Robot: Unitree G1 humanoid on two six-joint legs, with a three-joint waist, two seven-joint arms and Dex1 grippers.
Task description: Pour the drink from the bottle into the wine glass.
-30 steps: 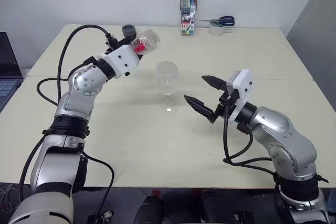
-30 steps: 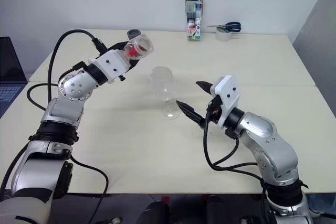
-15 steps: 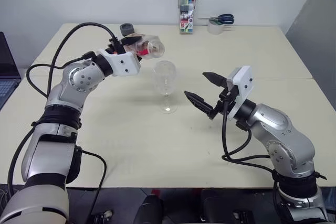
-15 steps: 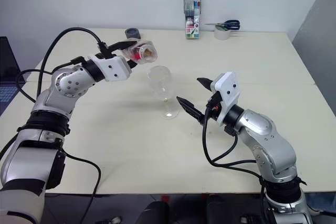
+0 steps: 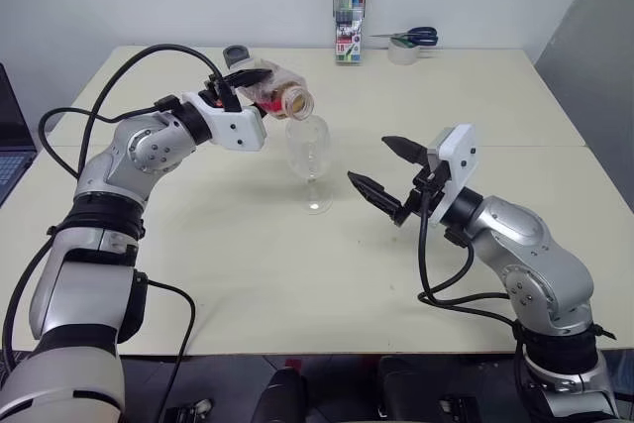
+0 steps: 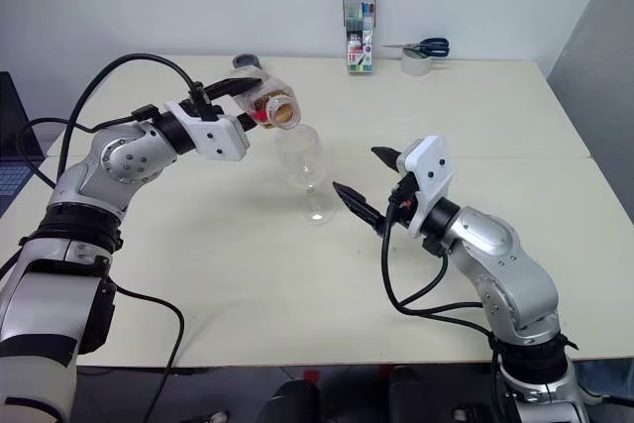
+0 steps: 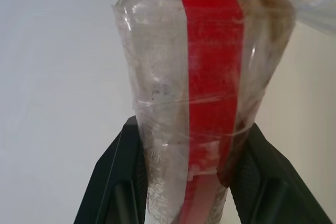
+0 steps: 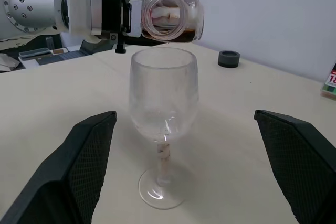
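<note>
The left pincer [image 5: 260,86] is clamped on the small clear plastic bottle [image 5: 277,96], which lies nearly level with its uncapped mouth just over the near-left rim of the wine glass [image 5: 310,160]. The glass stands upright on the tabletop [image 5: 248,255], its bowl apparently dry. A little amber drink [image 8: 188,34] pools along the low side of the bottle near the neck, not yet over the lip. The right pincer [image 5: 391,177] waits with its black fingers spread wide, level with the stem and just beside the glass, holding nothing. The main risk seems to be aim: the mouth sits at the rim's edge rather than over the bowl's centre, so a quick further tilt could send the drink down the outside. The bottle could also knock the rim and topple the unsupported glass.
</note>
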